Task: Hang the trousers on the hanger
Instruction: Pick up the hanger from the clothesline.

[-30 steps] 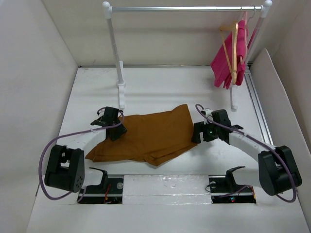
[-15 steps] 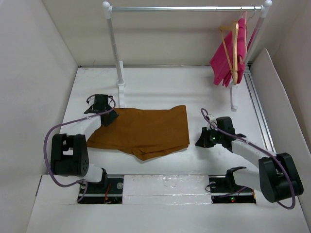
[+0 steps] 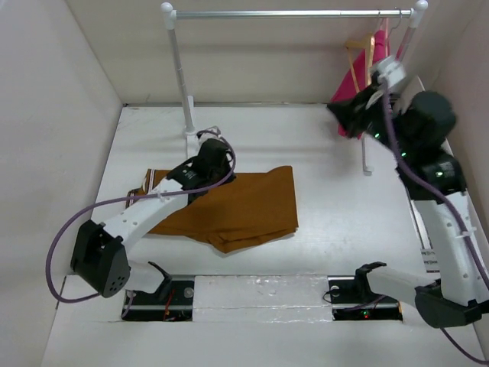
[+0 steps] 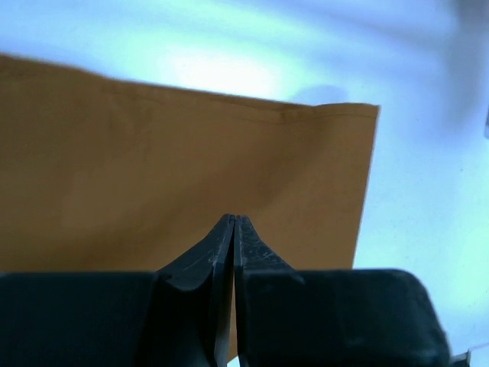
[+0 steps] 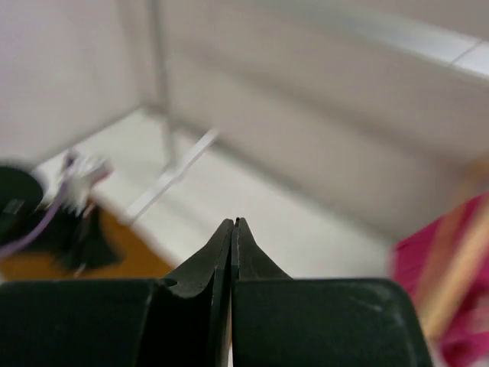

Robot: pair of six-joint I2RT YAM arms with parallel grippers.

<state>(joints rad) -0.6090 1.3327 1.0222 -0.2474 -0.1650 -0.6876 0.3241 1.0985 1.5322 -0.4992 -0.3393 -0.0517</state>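
The rust-brown trousers (image 3: 252, 206) lie folded flat on the white table, a pale striped waistband showing at their left end. My left gripper (image 3: 227, 177) hovers over their far edge, shut with nothing between the fingers (image 4: 233, 218); beneath it is brown cloth (image 4: 153, 153) and its right hem. My right gripper (image 3: 340, 113) is raised high at the back right, shut and empty (image 5: 233, 222), just in front of the pink garment. The tan wooden hanger (image 3: 368, 53) hangs on the rail, partly hidden by the right arm, and shows as a blurred tan streak (image 5: 458, 267) in the right wrist view.
A white-and-silver clothes rail (image 3: 290, 13) spans the back on two posts (image 3: 179, 76). The bright pink garment (image 3: 380, 50) hangs at its right end. White walls enclose the table on the left, back and right. A metal track (image 3: 409, 168) runs along the right side.
The right arm rose from the table beside the trousers to the hanging pink garment and shut. The left gripper moved right along the trousers' far edge and shut. The trousers' left end now shows its waistband.
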